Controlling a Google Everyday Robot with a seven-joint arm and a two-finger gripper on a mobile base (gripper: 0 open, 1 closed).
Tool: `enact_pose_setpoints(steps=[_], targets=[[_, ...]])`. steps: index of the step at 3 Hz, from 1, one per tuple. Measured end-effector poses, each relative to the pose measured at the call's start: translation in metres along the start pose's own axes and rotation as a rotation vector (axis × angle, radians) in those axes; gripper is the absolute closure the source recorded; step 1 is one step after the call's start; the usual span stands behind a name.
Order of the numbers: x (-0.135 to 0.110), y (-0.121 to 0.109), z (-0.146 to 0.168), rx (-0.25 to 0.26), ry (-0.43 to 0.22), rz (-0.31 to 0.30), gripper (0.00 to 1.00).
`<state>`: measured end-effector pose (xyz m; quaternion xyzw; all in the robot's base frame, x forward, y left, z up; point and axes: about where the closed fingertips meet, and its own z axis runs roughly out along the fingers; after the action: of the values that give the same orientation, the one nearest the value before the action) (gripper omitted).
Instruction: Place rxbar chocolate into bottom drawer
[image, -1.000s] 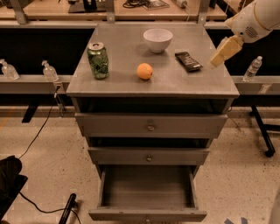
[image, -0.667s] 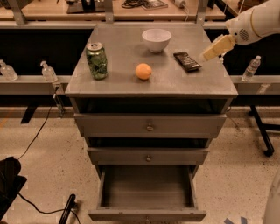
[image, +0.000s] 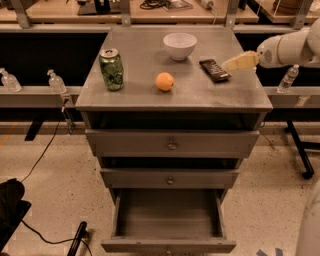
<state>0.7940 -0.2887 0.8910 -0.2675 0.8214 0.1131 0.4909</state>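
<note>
The rxbar chocolate (image: 214, 70), a flat black wrapped bar, lies on the grey cabinet top (image: 210, 92) at the right, in front of the white bowl (image: 180, 46). My gripper (image: 231, 64) reaches in from the right on a white arm, its pale fingers just right of the bar and slightly above the top, apart from it. The bottom drawer (image: 168, 222) is pulled out and shows a bare inside. The two drawers above it are pushed in.
A green can (image: 111, 69) stands at the left of the top and an orange (image: 165, 81) sits in the middle. Pump bottles (image: 55, 81) stand on the left side ledge, a water bottle on the right (image: 287, 79). A black cable runs over the floor at the left.
My gripper has moved left and lower, from beyond the cabinet's right edge to just beside the bar. The view has not shifted.
</note>
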Motion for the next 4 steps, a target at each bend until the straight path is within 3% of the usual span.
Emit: enact_pose_setpoints(steps=[1,2,4], targets=[[0.018,-0.003,0.024,-0.004,0.004,0.068,0.0],[0.026,0.007,0.048,-0.036,0.03,0.044,0.16],[0.038,0.03,0.075,-0.093,0.105,-0.047,0.63]])
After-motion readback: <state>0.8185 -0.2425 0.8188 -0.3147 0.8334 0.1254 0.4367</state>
